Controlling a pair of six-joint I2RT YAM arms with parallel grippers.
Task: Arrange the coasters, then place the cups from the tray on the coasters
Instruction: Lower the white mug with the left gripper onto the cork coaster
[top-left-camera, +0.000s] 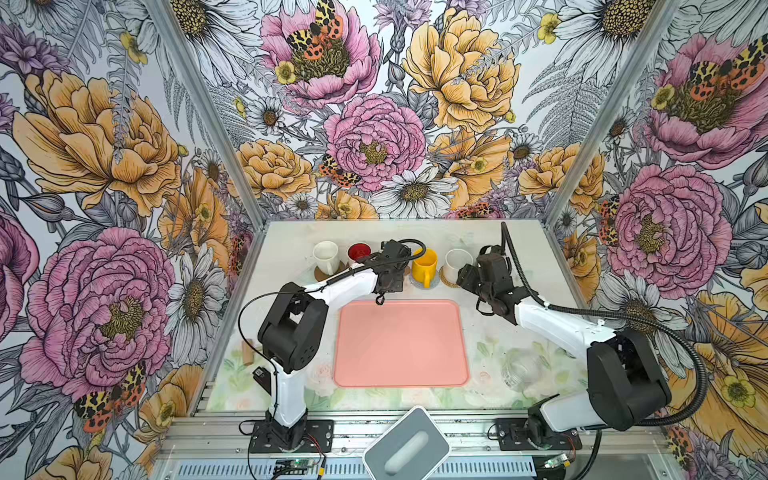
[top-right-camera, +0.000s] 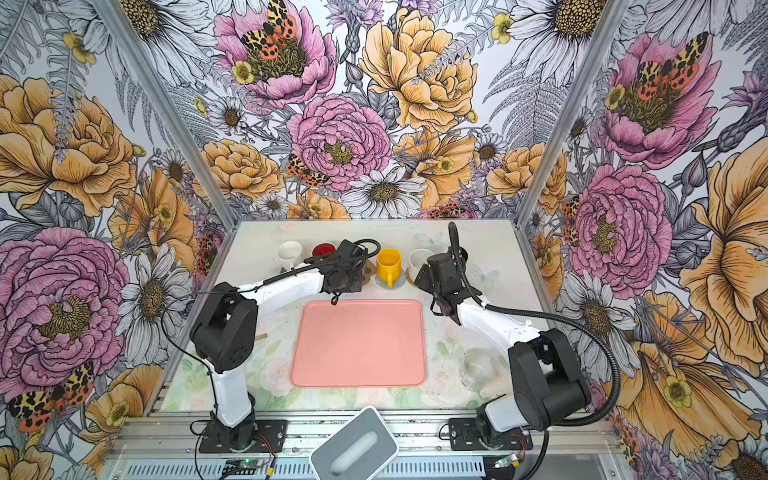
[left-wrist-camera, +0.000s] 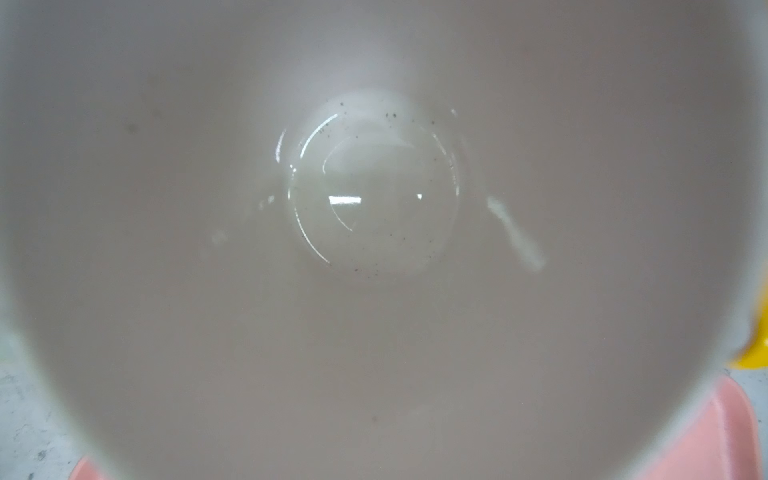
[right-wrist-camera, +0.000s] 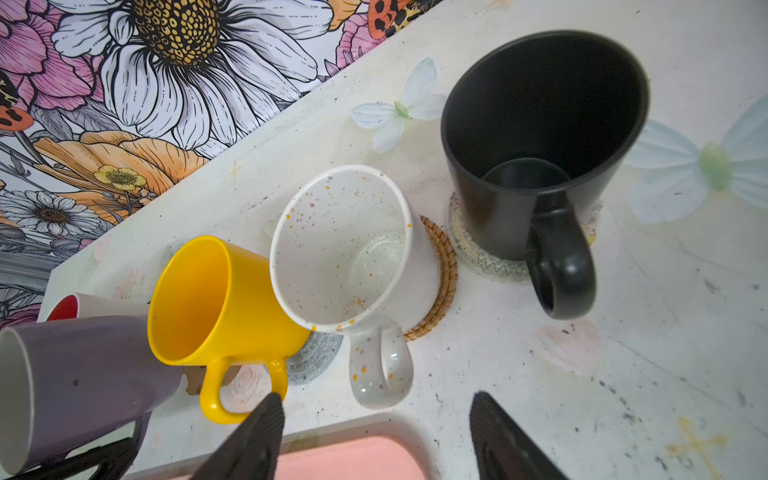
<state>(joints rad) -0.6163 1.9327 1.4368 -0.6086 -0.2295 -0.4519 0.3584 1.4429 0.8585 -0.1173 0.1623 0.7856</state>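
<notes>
Grips lavender mug (right-wrist-camera: 83, 374) in left hand (top-left-camera: 390, 272), poised over tan paw-print coaster (right-wrist-camera: 192, 380) directly beneath; holds right hand (right-wrist-camera: 376, 411) open, empty, farther off.

Bright even light; glare glints inside the blurred, close-up cup (left-wrist-camera: 166, 291).

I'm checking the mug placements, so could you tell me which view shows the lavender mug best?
The right wrist view: the lavender mug shows its purple wall and white inside there. The left wrist view only looks into it, and in both top views the left arm hides it.
</notes>
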